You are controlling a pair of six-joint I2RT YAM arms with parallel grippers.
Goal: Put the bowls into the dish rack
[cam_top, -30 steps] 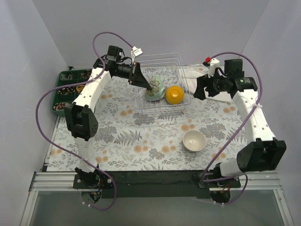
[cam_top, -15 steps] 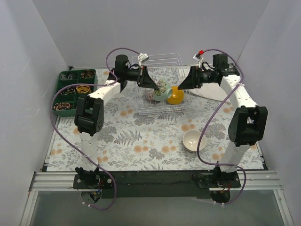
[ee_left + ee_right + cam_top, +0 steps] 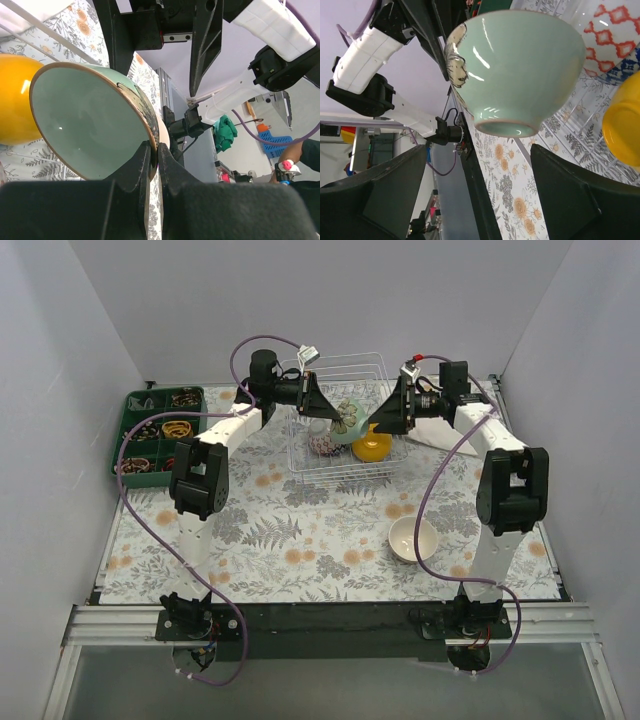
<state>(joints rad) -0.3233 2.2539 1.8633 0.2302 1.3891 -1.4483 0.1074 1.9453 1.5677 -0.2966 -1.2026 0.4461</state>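
Fingers (image 3: 132,175) of my left gripper (image 3: 154,156) pinch the rim of the pale green bowl (image 3: 85,125), one finger inside and one outside. The bowl is tipped on its side and held up over the dish rack (image 3: 340,366). Its open mouth faces my left wrist camera. Its round foot faces my right wrist camera.

My right gripper (image 3: 378,422) is just beside the bowl, on the other side from the left one. Its fingers (image 3: 390,195) are spread wide apart and hold nothing. The bowl hangs out in front of them and is not touching them.

Inside the rack I see two more bowls. The orange-yellow bowl (image 3: 372,445) lies in the right half, near the front wall. The red-patterned bowl (image 3: 323,445) lies in the left half, near the same wall. From the right wrist, a little bit of blue pattern shows next to the red one, but I cannot tell what it is.

The white bowl (image 3: 412,538) stands mouth up on the flowered mat (image 3: 290,530). It is well apart from the rack, on the right arm's side of the table.

A dark green tray (image 3: 150,416) sits at the far left edge of the mat, with small things in its boxes. A white cloth (image 3: 435,437) lies to the right of the rack, partly under the right arm.
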